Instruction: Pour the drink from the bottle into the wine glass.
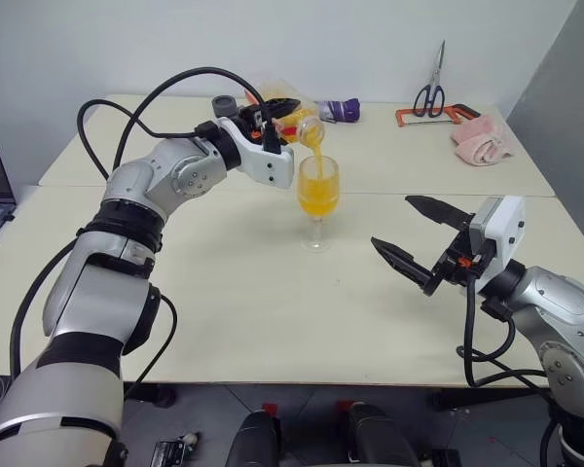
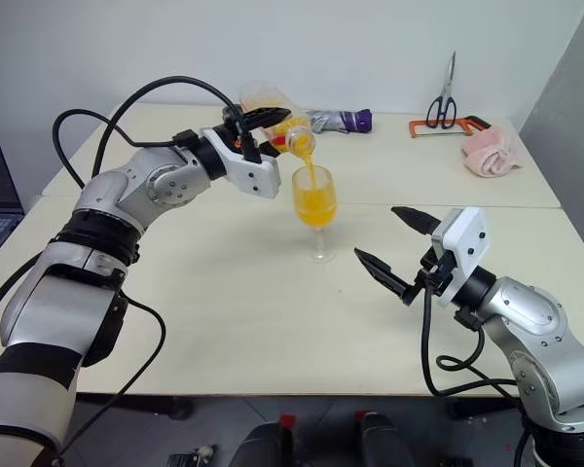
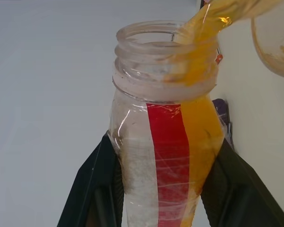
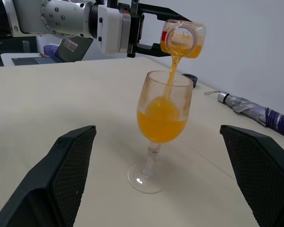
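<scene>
Left tool (image 1: 284,105): clamped on the bottle (image 1: 294,119), held tipped with its mouth over the wine glass (image 1: 318,195).
Drink (image 4: 161,124): running in a stream from the bottle, filling about half the bowl.
Wine glass: upright on the surface (image 1: 273,302).
Right tool (image 1: 420,236): spread wide, empty, near the glass.

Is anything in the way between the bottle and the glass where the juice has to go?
No, nothing visible. The bottle, held tipped in the left tool, is above the wine glass, and the drink streams straight in.
</scene>
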